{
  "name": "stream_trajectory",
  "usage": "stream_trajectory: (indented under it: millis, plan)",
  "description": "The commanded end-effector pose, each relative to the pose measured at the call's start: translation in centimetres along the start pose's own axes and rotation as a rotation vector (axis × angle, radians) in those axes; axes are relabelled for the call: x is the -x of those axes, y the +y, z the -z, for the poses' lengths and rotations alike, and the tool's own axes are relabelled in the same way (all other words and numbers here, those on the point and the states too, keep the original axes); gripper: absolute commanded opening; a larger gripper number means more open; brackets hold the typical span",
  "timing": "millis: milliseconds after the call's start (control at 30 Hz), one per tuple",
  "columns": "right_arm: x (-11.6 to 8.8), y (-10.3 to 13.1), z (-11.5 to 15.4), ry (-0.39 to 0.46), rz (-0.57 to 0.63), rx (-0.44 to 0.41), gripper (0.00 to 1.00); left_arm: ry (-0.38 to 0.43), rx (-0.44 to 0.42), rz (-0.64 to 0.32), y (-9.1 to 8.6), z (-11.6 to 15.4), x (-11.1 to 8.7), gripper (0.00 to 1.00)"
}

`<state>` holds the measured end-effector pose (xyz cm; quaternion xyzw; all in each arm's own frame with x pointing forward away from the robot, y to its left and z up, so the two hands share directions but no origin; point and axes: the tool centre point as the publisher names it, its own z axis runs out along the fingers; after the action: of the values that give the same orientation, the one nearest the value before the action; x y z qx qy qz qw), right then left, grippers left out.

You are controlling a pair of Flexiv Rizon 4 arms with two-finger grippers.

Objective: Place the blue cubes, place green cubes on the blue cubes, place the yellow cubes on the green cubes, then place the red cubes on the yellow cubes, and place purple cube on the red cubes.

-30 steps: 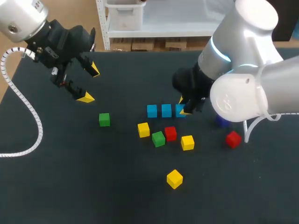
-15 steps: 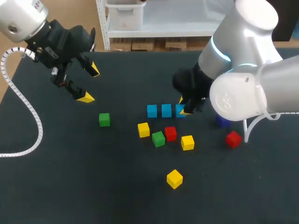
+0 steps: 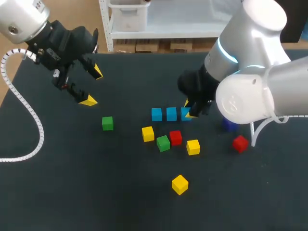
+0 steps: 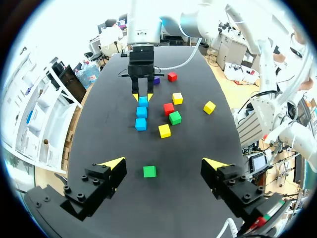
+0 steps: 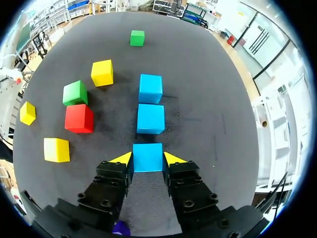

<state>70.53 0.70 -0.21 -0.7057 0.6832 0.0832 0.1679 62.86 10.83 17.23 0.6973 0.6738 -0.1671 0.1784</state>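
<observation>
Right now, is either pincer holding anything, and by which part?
Right pincer grips the small blue cube at the row's end, by its two opposite side faces. Left pincer is open, holding nothing.

The right arm (image 3: 250, 91) hides most of the purple cube (image 3: 229, 126).

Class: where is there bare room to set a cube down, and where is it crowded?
Bare: the near-left stretch between the lone green cube and lone yellow cube; far strip beside the left claw. Crowded: the blue row, whose end blue cube the right claw grips, and the mixed cluster beside it.
</observation>
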Motion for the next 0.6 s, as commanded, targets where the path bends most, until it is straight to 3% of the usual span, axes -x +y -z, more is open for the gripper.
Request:
stream_trajectory:
  millis: [33,333,500,567,600]
  plan:
    - [-0.08,-0.1,0.08,-0.001,0.0,0.002,0.02,-0.002,0.0,-0.002,0.04,0.02,-0.08,1.0]
    - [-0.12,-0.14,0.05,-0.002,-0.003,0.003,0.13,-0.002,0.0,-0.002,0.04,0.02,-0.08,1.0]
    - [-0.13,-0.15,0.05,-0.003,-0.004,0.004,0.12,-0.002,0.0,-0.002,0.04,0.02,-0.08,1.0]
    - [-0.12,-0.16,0.04,-0.004,-0.003,0.004,0.15,-0.002,0.0,-0.002,0.04,0.02,-0.08,1.0]
    - [-0.12,-0.16,0.04,-0.004,-0.003,0.004,0.21,-0.002,0.0,-0.002,0.04,0.02,-0.08,1.0]
